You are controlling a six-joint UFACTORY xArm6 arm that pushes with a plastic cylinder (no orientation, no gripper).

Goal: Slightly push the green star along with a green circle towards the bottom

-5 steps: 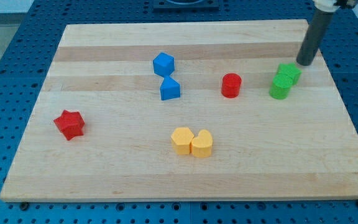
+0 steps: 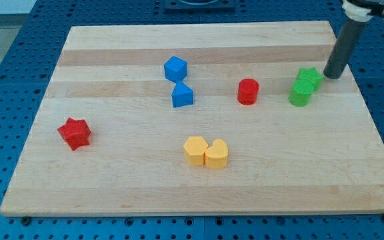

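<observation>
The green star (image 2: 309, 77) lies at the view's right on the wooden board (image 2: 112, 180), touching the green circle (image 2: 301, 94) just below and left of it. My tip (image 2: 331, 75) rests on the board just to the right of the green star, a small gap away. The dark rod rises from there toward the view's top right.
A red cylinder (image 2: 248, 91) stands left of the green pair. A blue hexagon-like block (image 2: 175, 68) and a blue triangle-like block (image 2: 182, 95) sit at centre top. A red star (image 2: 75, 133) is at the left. Two yellow blocks (image 2: 206, 152) touch near the bottom centre.
My tip has moved a little right and down, from above-right of the green star to beside its right. The blocks have not moved.
</observation>
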